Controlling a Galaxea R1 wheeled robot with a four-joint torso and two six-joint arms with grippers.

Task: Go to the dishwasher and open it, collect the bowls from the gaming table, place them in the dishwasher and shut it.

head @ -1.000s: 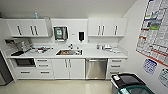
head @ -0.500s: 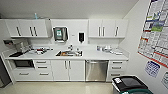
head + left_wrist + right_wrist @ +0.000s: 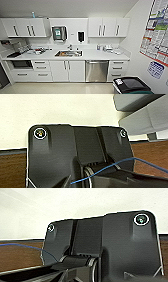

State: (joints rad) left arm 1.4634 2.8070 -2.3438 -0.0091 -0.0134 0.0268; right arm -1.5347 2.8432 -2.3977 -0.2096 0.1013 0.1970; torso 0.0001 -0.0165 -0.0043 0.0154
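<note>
Kitchenette was what stood before me, and I took the sink [image 3: 68, 53] as my landmark, set into the white counter [image 3: 90, 55] near its middle. Far to the left of the sink a dark oven-like opening [image 3: 21, 64] sat under the counter, with white drawer fronts [image 3: 41, 67] just beside it. Left of the sink and on the counter lay some small clutter [image 3: 37, 51], too blurred for me to name. Above that, white wall cabinets [image 3: 25, 27] hung with dark vertical handles. Just above the sink, on the wall, were a paper-towel dispenser [image 3: 59, 33] and, a little to its right, a dark soap dispenser [image 3: 80, 36]. Below the sink stood two white cabinet doors [image 3: 66, 71].

Right of the sink and below the counter was the dishwasher [image 3: 96, 71] — brushed steel front, bar handle across its top, door closed. More white drawers [image 3: 117, 67] came just beside it on its right, with small items [image 3: 108, 48] on the counter above and a second bank of wall cabinets [image 3: 108, 27] higher up. Farthest right of the sink, posters [image 3: 157, 32] covered the side wall, and a dark-lidded bin [image 3: 130, 85] stood on the floor near them.

As for my jaws — on either arm, I could not tell how they stood or whether they had hold of anything; my wrist cameras looked past my own dark plates at pale and brown surfaces.
</note>
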